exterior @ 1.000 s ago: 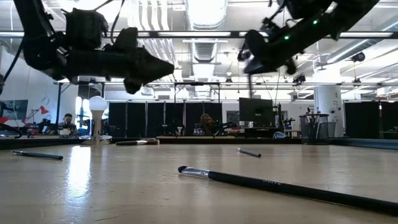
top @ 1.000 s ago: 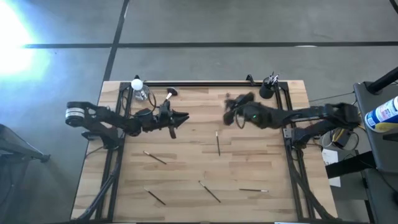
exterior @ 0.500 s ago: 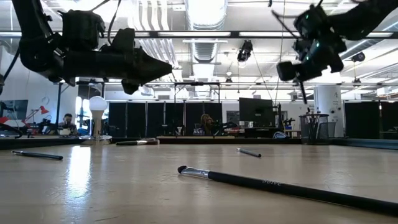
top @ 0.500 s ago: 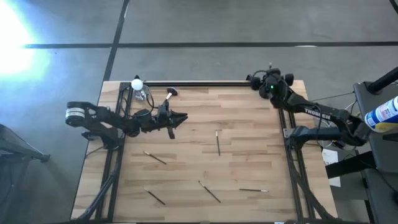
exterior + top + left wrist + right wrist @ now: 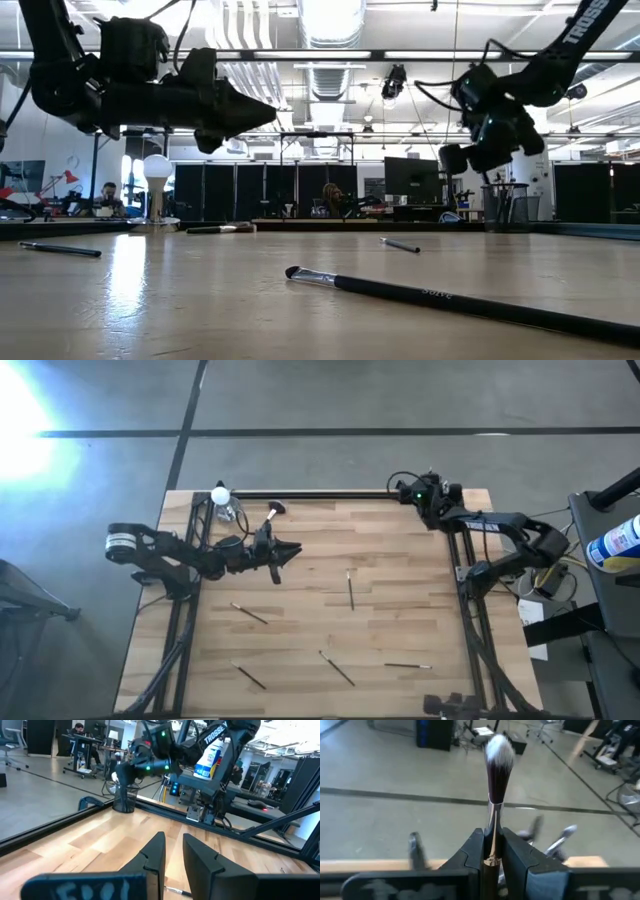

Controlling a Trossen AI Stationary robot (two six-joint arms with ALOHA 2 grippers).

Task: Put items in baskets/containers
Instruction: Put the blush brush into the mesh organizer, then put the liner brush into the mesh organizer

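Note:
My right gripper [image 5: 492, 840] is shut on a thin brush with a dark, pale-tipped head [image 5: 498, 760]. It hangs at the table's far right corner [image 5: 420, 491], above the small black cup [image 5: 505, 207], which also shows in the left wrist view [image 5: 125, 800]. Pale tips of other brushes [image 5: 564, 838] stick up from the cup. My left gripper [image 5: 290, 549] is slightly open and empty, above the table's left half. Several thin brushes [image 5: 350, 588] lie flat on the table. The larger fluffy brush [image 5: 272, 512] lies near the far edge. My right gripper pinches the brush by its silver ferrule [image 5: 492, 851] between its two fingers. The brush runs along the fingers, and its head sticks out past the fingertips. It is lifted clear of the table, over the cup.
A white bulb and a clear object [image 5: 224, 501] stand at the far left. Loose thin brushes lie at the near middle [image 5: 337, 668], near right [image 5: 407, 666] and left [image 5: 250, 613]. A dark rail [image 5: 310, 494] runs along the far edge. People sit in the room behind.
My right gripper has carried the brush from over the table's middle toward the far right corner, turning as it went. It has then come down a little over the cup. The brush stays in its hold.

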